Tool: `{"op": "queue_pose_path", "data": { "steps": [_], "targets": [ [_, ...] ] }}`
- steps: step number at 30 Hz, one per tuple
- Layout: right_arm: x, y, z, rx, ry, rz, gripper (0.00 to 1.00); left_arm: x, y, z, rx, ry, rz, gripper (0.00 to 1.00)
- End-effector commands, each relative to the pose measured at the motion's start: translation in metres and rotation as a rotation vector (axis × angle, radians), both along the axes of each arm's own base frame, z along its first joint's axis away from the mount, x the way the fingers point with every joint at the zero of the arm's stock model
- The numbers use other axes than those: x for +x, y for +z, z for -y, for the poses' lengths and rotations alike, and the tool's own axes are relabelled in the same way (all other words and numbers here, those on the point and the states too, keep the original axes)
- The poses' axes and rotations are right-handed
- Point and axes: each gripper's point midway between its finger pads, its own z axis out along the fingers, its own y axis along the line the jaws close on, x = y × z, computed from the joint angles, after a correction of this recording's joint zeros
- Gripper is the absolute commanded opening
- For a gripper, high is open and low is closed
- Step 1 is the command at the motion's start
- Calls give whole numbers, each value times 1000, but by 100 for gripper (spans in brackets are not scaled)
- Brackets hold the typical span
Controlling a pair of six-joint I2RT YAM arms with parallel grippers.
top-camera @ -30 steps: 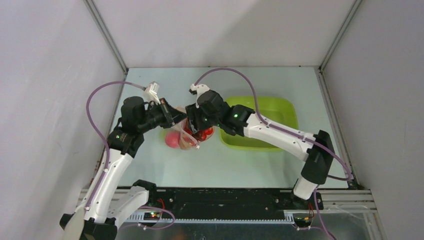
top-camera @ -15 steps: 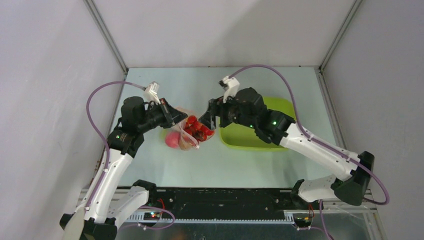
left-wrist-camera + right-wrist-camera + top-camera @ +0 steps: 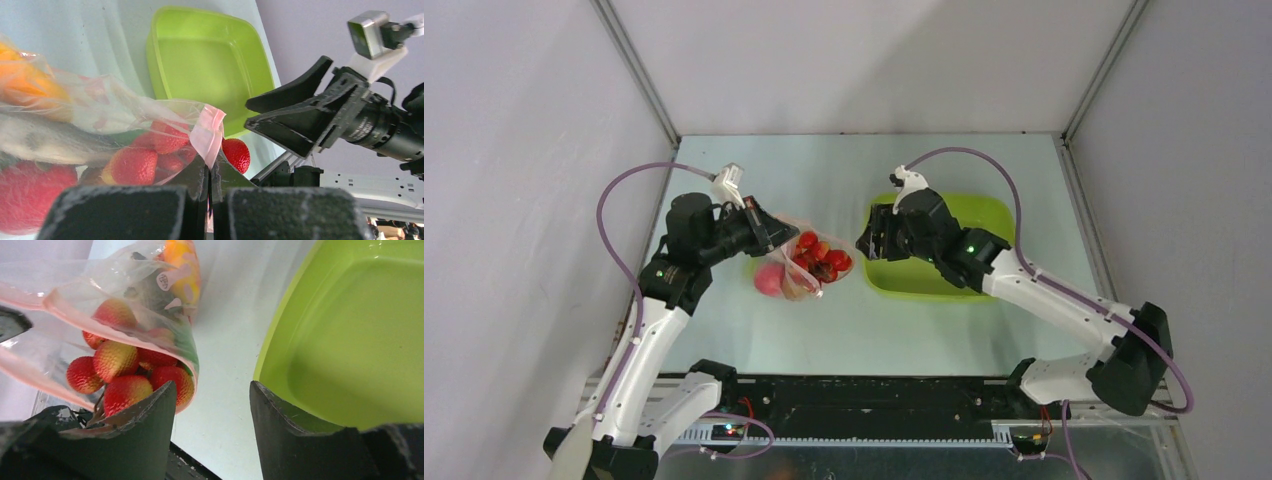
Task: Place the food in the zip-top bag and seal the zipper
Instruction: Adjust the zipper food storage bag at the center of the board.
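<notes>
Left of the one lime-green tub [image 3: 984, 215], close by: one zip-top bag [image 3: 125, 107], long axis pointing tubward, open zipper [image 3: 207, 131] at the tub end. Left gripper [image 3: 209, 175] pinched tight on that strip; right gripper [image 3: 212, 390] spread, empty, above the tub's left rim, facing the mouth. Roughly six strawberries [image 3: 116, 360] crowding it, one perhaps outside.
</notes>
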Motion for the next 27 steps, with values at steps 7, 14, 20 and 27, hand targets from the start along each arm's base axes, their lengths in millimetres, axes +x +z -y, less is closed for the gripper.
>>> {"op": "queue_pose_path", "data": {
  "steps": [7,14,20,27],
  "targets": [
    [11,-15,-28,35,28,-21,55,-1,24,6,-39,-36,91,0],
    [8,-35,-41,18,66,-66,54,-2,24,7,-42,-46,90,0],
    [6,-41,-70,91,127,-90,51,-2,24,8,-46,-51,91,0],
    [3,-26,-84,155,129,-56,8,-3,26,7,-45,-50,95,0]
  ]
}}
